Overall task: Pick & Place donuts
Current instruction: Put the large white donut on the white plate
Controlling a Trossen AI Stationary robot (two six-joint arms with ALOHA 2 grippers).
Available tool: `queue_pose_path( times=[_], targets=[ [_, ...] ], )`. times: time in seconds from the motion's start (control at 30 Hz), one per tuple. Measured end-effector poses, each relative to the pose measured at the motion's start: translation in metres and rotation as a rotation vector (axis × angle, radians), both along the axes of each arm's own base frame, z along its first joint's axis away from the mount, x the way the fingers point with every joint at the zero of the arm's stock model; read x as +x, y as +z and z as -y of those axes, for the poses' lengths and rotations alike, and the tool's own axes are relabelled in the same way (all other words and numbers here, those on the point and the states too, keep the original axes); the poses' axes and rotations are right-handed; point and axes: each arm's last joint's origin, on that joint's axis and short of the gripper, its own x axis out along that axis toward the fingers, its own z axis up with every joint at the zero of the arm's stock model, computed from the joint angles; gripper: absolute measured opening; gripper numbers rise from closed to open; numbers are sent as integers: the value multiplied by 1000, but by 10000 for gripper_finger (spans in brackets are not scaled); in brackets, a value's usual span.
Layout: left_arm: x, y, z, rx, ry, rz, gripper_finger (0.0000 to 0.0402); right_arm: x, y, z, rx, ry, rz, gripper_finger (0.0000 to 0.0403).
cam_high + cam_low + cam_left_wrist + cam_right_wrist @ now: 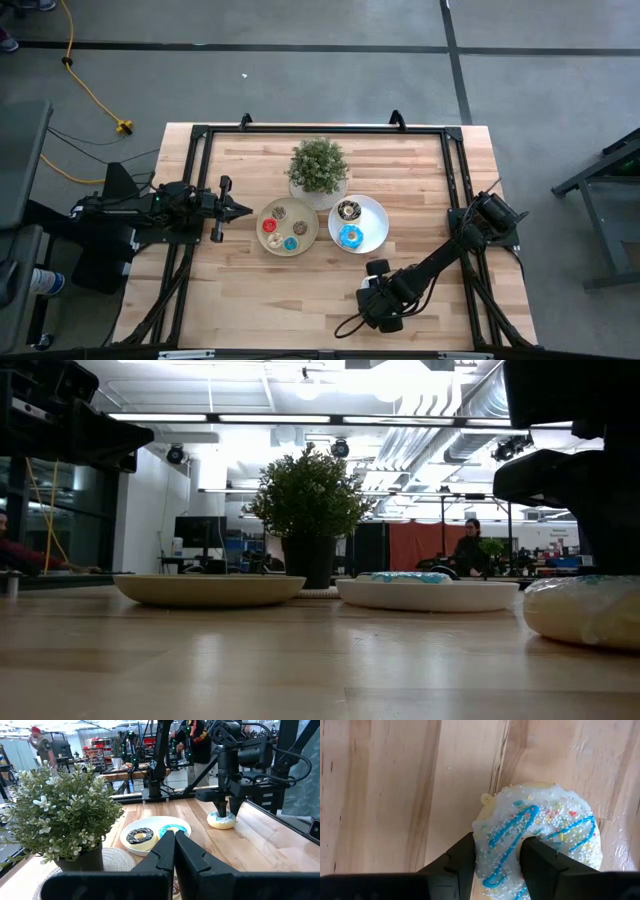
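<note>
A white-iced donut (pixel 555 815) with blue stripes and sprinkles lies flat on the wood near the table's near edge, also seen in the low view (pixel 585 610). My right gripper (pixel 497 855) stands over it, pointing down, shut on it. The white plate (pixel 374 237) holds a dark chocolate donut (pixel 349 209) and a blue donut (pixel 350 237). The tan plate (pixel 307 236) holds several small donuts, among them a red one (pixel 272 225) and a blue one (pixel 290 243). My left gripper (pixel 245 210) is shut and waits left of the tan plate, touching nothing. My right gripper holds the white donut by one side of its ring (pixel 502 837), pinched between the two fingers. One finger (pixel 465 857) is on the outer edge and the other (pixel 537 860) sits at the hole. The fingers come from above, pointing down. The donut rests flat on the table (pixel 221 821).
A potted plant (pixel 318 168) stands on a mat behind the two plates. A black frame (pixel 320 130) runs around the table's far and side edges. Bare wood (pixel 260 300) lies along the near side, left of my right gripper. People show in the room beyond.
</note>
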Motion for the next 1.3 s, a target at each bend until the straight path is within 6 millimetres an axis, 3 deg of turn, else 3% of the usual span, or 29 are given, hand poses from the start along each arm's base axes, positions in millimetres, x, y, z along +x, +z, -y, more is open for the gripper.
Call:
queue_pose_path(
  times=[1.3],
  targets=[
    [0, 0, 0, 0, 0, 0, 1, 0, 0, -1, 18, 29, -9, 133]
  ],
)
